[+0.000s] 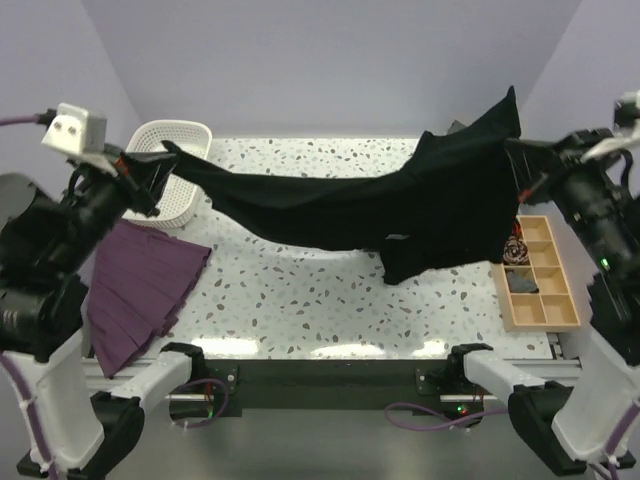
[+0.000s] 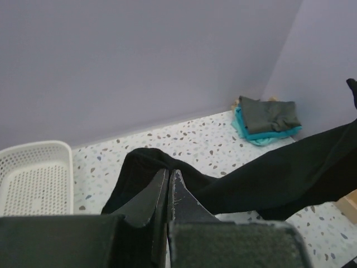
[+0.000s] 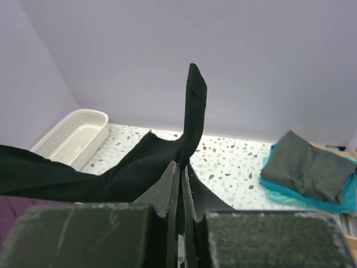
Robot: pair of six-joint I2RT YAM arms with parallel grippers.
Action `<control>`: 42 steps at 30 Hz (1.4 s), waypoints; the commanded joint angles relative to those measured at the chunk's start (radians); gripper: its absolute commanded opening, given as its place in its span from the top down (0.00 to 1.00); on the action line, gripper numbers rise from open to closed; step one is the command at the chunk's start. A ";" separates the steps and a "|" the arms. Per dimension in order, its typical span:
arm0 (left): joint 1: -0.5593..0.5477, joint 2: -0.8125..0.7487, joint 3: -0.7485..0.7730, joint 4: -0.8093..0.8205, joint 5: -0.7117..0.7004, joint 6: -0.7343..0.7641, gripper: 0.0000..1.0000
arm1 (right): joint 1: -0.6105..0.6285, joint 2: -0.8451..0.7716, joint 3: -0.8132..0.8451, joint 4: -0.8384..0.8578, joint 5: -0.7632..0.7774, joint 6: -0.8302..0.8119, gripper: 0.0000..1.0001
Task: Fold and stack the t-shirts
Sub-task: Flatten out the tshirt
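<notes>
now my left tool (image 2: pixel 169 187) and right tool (image 3: pixel 182 174) each pinch an end of the black t-shirt (image 1: pixel 400 200), slung sagging between them over the surface (image 1: pixel 300 300). spreading step, i judge; next i should lower it flat, ready for folding.

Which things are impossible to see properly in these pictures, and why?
1. The grey t-shirt and teal t-shirt: top view, hidden behind the hanging black t-shirt.
2. Contents of the wooden tray: top view, too small to name.
3. The purple cloth: top view, its left part covered by the left arm.
</notes>
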 commanded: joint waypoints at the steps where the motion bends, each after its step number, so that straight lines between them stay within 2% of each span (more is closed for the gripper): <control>1: 0.004 -0.089 0.033 -0.006 0.140 -0.002 1.00 | -0.003 -0.071 0.108 -0.128 -0.122 0.006 1.00; 6: 0.002 -0.159 0.051 0.034 0.148 -0.045 1.00 | -0.002 -0.087 0.218 -0.194 -0.130 0.005 1.00; 9: -0.006 -0.176 0.074 0.040 0.135 -0.060 1.00 | -0.003 -0.096 0.229 -0.176 -0.122 0.013 1.00; 12: -0.012 -0.173 0.078 0.026 0.067 -0.066 1.00 | -0.003 -0.098 0.182 -0.138 -0.102 0.017 1.00; 14: -0.012 -0.157 0.065 0.011 -0.048 -0.066 1.00 | -0.003 -0.094 0.108 -0.092 -0.081 0.026 1.00; 17: -0.012 -0.144 -0.037 0.025 -0.183 -0.085 1.00 | -0.003 -0.084 -0.056 0.012 -0.052 0.036 1.00; 18: -0.012 -0.140 -0.119 0.060 -0.208 -0.089 1.00 | -0.003 -0.067 -0.141 0.043 -0.032 0.037 1.00; 23: -0.012 -0.098 -0.404 0.233 -0.286 -0.146 1.00 | -0.003 0.043 -0.326 0.209 0.022 0.077 1.00; 27: -0.012 0.019 -0.615 0.415 -0.317 -0.201 1.00 | -0.002 0.146 -0.435 0.338 0.060 0.106 1.00; 32: -0.012 0.184 -0.723 0.560 -0.405 -0.266 1.00 | -0.003 0.386 -0.438 0.425 0.047 0.120 1.00; 38: -0.007 0.459 -0.642 0.661 -0.507 -0.278 1.00 | -0.003 0.643 -0.348 0.508 0.050 0.138 1.00; 42: -0.006 0.679 -0.533 0.721 -0.468 -0.238 1.00 | -0.003 0.906 -0.097 0.445 0.044 0.129 1.00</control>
